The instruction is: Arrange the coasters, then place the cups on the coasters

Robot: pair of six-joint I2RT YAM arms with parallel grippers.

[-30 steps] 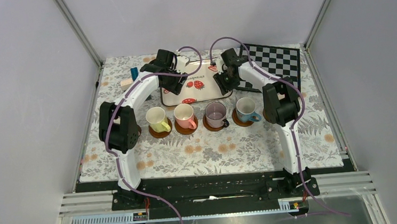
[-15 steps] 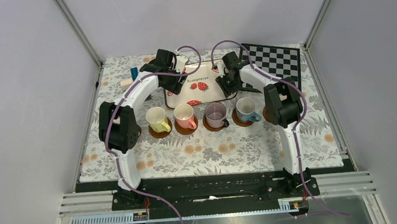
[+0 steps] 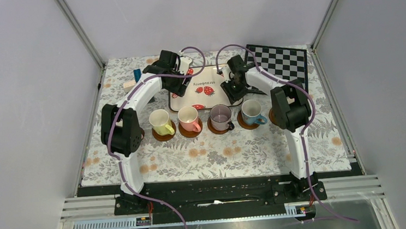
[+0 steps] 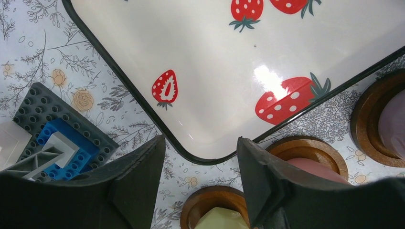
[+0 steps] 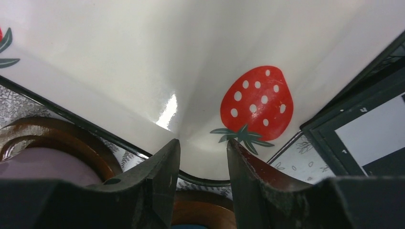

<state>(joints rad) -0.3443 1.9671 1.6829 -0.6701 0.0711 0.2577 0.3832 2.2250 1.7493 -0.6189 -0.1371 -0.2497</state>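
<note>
Four cups stand in a row, each on a brown coaster (image 3: 164, 135): yellow-green (image 3: 160, 121), pink (image 3: 188, 117), mauve-grey (image 3: 220, 116) and light blue (image 3: 251, 110). My left gripper (image 3: 179, 88) hangs open over the near left corner of the strawberry tray (image 3: 217, 98). In the left wrist view that corner lies between the fingertips of the left gripper (image 4: 200, 140), with the yellow-green cup's coaster (image 4: 210, 200) below. My right gripper (image 3: 236, 93) is open over the tray's near right corner. The right wrist view shows the right gripper (image 5: 203, 143) straddling the tray's rim, above another coaster (image 5: 203, 207).
The chessboard (image 3: 282, 64) lies at the back right, touching the tray's corner. A grey and blue brick plate (image 4: 57, 138) and a white block sit left of the tray. Frame posts and walls close in the flowered cloth.
The tray has turned and slid a little towards the cups. My right gripper has moved nearer along the tray's right side. The left arm has hardly moved.
</note>
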